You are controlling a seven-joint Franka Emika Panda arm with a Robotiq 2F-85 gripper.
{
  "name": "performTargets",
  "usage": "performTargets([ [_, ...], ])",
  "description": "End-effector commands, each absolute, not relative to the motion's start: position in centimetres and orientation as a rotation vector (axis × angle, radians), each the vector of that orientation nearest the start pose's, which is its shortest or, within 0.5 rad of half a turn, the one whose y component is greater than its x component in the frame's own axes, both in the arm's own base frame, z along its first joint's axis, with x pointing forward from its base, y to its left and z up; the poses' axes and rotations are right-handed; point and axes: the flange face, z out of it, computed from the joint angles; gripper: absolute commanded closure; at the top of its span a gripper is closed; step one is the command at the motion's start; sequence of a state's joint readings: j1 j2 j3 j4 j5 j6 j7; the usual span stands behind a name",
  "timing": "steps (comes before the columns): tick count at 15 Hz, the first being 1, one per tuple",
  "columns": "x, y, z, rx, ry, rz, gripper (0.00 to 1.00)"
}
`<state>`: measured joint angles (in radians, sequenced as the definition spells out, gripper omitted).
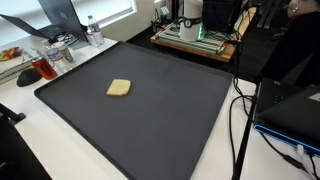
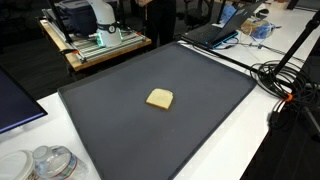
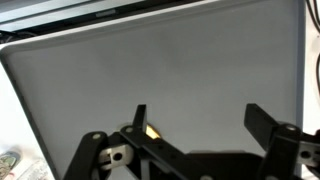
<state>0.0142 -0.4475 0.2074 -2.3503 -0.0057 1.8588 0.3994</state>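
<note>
Hovering over the dark mat (image 1: 170, 130), my pincer (image 3: 197, 128) stood wide open, holding nothing. The slice of bread (image 2: 159, 98) lay flat mid-mat, beside one finger in the wrist view; I judged centring over it essential.

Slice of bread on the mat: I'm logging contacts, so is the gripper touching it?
Apart. In an exterior view the slice of bread lies alone on the dark mat, nothing at it; in the wrist view the open gripper hangs above it.
</note>
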Motion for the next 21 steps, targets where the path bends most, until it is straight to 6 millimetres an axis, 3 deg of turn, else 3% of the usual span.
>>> performTargets([
  [1, 41.4, 5.7, 44.9, -3.198, 0.368, -0.035, 0.00],
  [6, 42.4, 0.8, 39.1, -3.149, 0.514, -0.209, 0.00],
  [11, 44.4, -4.3, 34.8, -3.037, 0.656, -0.294, 0.00],
  [20, 49.2, -11.0, 30.4, -2.790, 0.889, -0.241, 0.00],
  [21, 47.7, -9.6, 31.1, -2.826, 0.852, -0.231, 0.00],
])
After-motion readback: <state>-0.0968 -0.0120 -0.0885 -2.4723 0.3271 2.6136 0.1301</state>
